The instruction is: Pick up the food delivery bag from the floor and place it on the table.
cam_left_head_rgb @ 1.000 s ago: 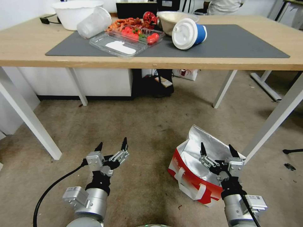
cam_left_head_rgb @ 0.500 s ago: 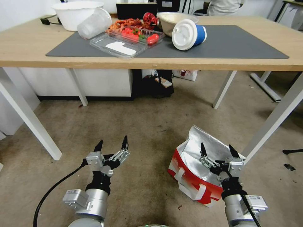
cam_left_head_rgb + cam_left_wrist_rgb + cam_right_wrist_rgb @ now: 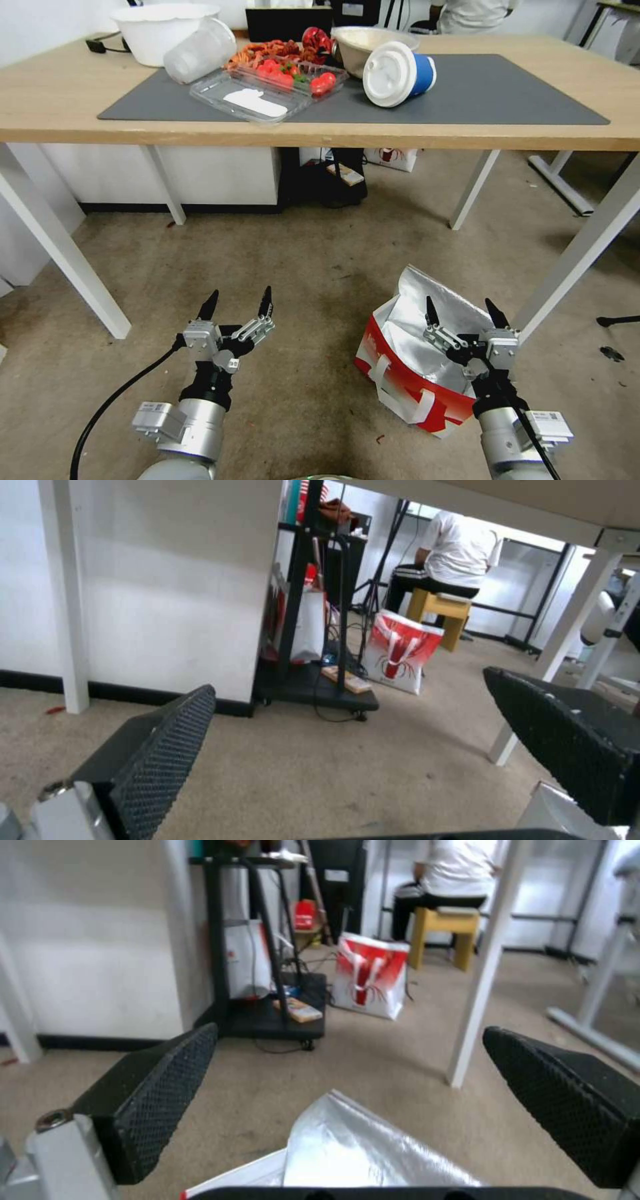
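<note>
The food delivery bag [image 3: 410,363], white and red with silver foil lining and white strap handles, stands open on the floor at the lower right. My right gripper [image 3: 463,307] hangs open over the bag's open top, apart from it; the foil flap [image 3: 363,1150] shows below its fingers. My left gripper [image 3: 238,301] is open over bare floor to the left of the bag, holding nothing. The table [image 3: 53,100], light wood on white legs with a dark grey mat [image 3: 507,90], spans the upper head view.
On the mat lie a tipped blue cup with a white lid [image 3: 399,72], a clear tray of red food [image 3: 267,87], bowls and a clear cup. A white table leg [image 3: 577,257] slants right beside the bag. Another red-and-white bag [image 3: 369,975] stands under the table.
Both grippers have shifted slightly; the right one has risen a little away from the bag's open top. The bag has not moved.
</note>
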You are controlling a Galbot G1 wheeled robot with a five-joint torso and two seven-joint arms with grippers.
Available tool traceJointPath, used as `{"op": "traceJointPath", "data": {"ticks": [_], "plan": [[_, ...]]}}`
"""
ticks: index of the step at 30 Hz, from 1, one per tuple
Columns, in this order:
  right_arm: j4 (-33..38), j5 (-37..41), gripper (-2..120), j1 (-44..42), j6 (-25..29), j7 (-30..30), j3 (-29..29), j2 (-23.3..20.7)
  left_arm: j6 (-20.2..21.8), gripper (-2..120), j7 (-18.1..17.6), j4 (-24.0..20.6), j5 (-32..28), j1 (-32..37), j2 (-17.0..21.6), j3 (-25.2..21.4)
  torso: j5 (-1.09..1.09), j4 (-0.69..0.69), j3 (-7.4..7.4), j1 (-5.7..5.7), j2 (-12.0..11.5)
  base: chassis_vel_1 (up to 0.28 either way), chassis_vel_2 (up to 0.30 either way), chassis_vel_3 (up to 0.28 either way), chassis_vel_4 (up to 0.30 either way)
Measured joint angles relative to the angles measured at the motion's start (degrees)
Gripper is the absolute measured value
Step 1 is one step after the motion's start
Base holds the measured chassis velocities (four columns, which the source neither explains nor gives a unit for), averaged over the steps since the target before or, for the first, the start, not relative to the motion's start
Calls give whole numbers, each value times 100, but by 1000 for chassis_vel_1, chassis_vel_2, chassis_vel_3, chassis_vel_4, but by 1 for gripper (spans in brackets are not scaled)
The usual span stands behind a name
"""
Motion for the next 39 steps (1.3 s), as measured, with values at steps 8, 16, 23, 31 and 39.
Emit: {"op": "traceJointPath", "data": {"ticks": [8, 16, 23, 31, 39], "plan": [[-731, 854, 100, 575, 174, -807, 693, -1641, -22, 100, 4, 24, 73, -13, 11, 54, 3, 1, 0, 0, 2, 0, 0, 0, 0], [-2063, 2116, 100, 1252, 618, -2030, 1047, -3379, 20, 100, -8, 154, -11, -155, 211, 79, 2, -2, 0, 1, 3, 0, 0, 0, 0], [-3208, 2526, 100, 2220, 456, -2676, 551, -4380, 24, 100, -19, 158, -21, -144, 195, 47, 0, 0, 1, 1, 4, 0, 0, 0, 0], [-4093, 2547, 100, 3572, 270, -2852, -814, -4867, 28, 100, -42, 171, 28, -110, 112, 25, 0, -2, 4, 1, 4, 0, 0, 0, 0], [-4926, 2272, 100, 5208, 4, -3040, -2627, -4711, 12, 100, -54, 227, 101, -58, 13, 7, 1, 0, 7, 1, 5, 0, 0, 0, 0]]}}
